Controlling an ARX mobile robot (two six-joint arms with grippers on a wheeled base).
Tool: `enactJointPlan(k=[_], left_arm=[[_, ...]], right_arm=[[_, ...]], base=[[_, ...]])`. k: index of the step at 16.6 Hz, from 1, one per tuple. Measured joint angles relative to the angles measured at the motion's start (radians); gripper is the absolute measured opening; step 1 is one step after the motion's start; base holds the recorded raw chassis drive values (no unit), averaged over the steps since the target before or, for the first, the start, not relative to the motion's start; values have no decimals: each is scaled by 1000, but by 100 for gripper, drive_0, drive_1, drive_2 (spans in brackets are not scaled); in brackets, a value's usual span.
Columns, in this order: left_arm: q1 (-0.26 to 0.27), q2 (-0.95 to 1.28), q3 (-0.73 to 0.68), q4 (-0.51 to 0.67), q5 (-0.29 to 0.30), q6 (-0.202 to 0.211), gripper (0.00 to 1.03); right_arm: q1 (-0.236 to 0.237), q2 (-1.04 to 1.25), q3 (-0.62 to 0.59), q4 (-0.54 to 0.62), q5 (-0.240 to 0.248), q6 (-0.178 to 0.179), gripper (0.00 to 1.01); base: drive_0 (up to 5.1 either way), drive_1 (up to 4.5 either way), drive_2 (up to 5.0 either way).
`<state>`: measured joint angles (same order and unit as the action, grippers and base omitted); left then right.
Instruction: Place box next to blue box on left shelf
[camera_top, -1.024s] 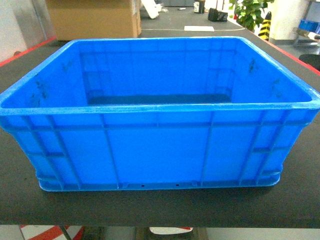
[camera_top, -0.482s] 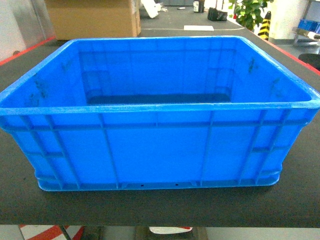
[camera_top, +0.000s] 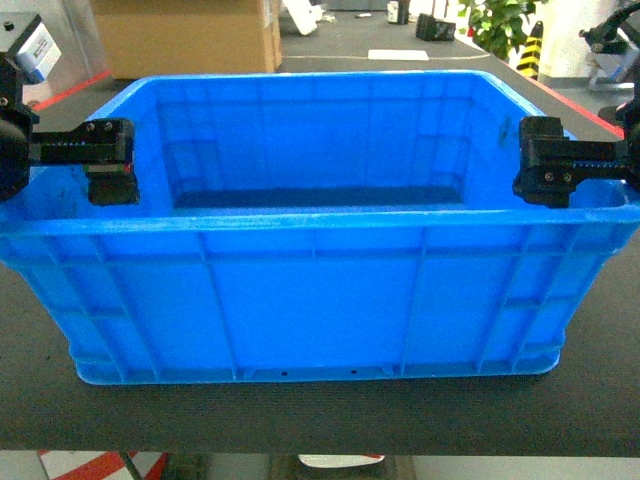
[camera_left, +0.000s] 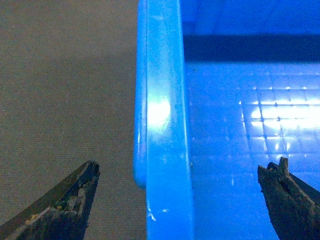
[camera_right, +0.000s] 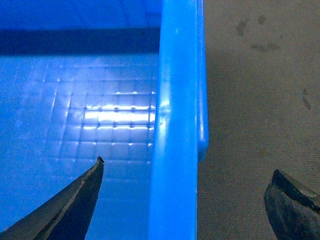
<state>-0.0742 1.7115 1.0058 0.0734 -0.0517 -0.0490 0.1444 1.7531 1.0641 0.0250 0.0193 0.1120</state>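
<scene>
Left gripper (camera_top: 105, 165) at nine o'clock and right gripper (camera_top: 545, 165) at three both gape wide, straddling the side rims of the box (camera_top: 315, 290) on the dark table (camera_top: 600, 400). Best to close together — evenly, before lifting.

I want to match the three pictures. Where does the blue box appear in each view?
Head: the box fills the middle of the picture, on the dark table, with a claw at each side wall.
Left wrist: its left rim runs vertically through the centre; the floor of the box lies to the right.
Right wrist: its right rim runs vertically through the centre; the floor lies to the left.
Shared landmark: the thick rim.
</scene>
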Motion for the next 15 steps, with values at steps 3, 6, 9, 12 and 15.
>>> enactJointPlan(k=[3, 6, 9, 12, 15], left_arm=[[1, 6, 15, -13, -5, 2, 98], [2, 10, 17, -15, 0, 9, 74], [6, 3, 18, -17, -19, 4, 20], [5, -6, -11, 41, -37, 4, 18], [5, -47, -28, 91, -51, 5, 17]], right_arm=[[10, 8, 12, -1, 4, 2, 98], [21, 11, 14, -6, 11, -4, 59], [34, -10, 6, -5, 9, 9, 8], [53, -38, -31, 29, 17, 23, 8], [66, -89, -42, 53, 31, 28, 8]], base=[[0, 0, 0], [0, 0, 0], [0, 0, 0], [0, 0, 0], [0, 0, 0]])
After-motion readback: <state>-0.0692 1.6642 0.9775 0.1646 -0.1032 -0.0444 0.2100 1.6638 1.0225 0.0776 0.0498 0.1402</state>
